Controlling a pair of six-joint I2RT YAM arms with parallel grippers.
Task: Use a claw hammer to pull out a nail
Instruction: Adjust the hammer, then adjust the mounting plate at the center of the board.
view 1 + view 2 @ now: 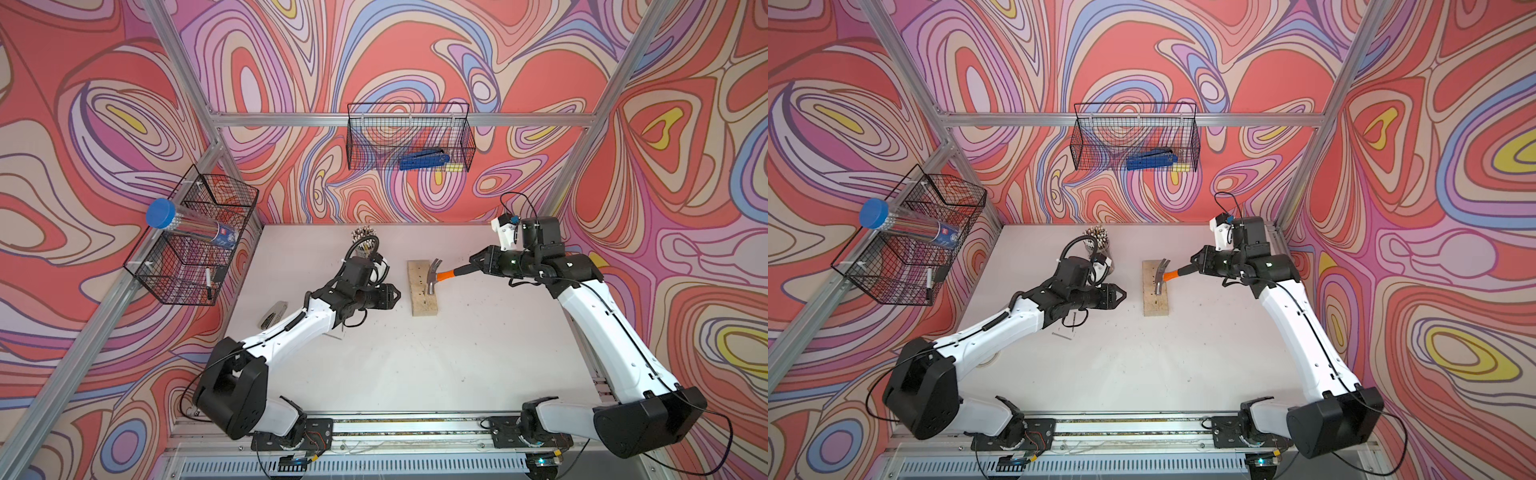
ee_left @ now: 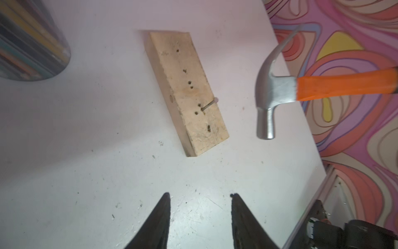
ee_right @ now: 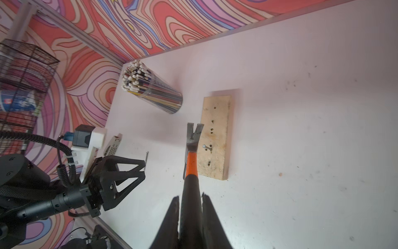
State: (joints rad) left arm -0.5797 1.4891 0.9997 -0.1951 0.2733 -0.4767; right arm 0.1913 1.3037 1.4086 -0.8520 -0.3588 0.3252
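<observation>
Right tool (image 3: pixel 190 196) clamped on claw hammer (image 2: pixel 270 90), arm extended toward wood block (image 1: pixel 419 306), left tool (image 2: pixel 200 195) parted, empty, facing it

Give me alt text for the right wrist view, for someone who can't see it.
The right gripper holds the claw hammer by its black grip, forked claw close to a leaning nail in a wooden block on the white table. The open left gripper and a cup of pencils are nearby.

Robot lab test cell; aluminium frame (image 1: pixel 291 119), swirl-printed walls (image 1: pixel 83 124); left arm (image 1: pixel 291 328) and right arm (image 1: pixel 602 328) on a base rail (image 1: pixel 415 426)
</observation>
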